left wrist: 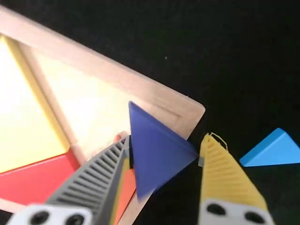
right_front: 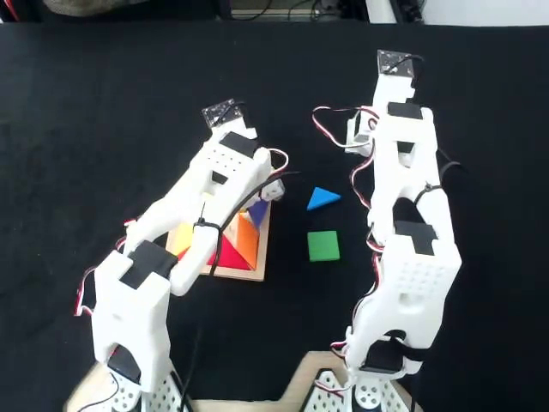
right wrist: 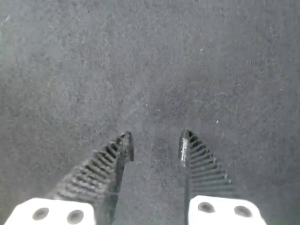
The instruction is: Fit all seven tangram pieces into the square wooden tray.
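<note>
The fingers (left wrist: 225, 173) of the left gripper (left wrist: 165, 140) are letting go of a dark blue wooden triangle (left wrist: 157, 150). The right gripper (right wrist: 157, 140) stands parted, holding nothing, over the black table (right wrist: 150, 56). We see the blue piece above the far right corner of the square wooden tray (left wrist: 154, 91). The tray holds a yellow triangle (left wrist: 23, 117) and a red piece (left wrist: 33, 178). A green wooden square (right_front: 323, 245) and a light blue wooden triangle (right_front: 322, 198) lie beyond its right edge.

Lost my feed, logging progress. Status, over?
Left gripper letting go of dark blue triangle, over tray corner. Right gripper open, over bare cloth. Light blue triangle, green square outside tray. Nothing blocking.
</note>
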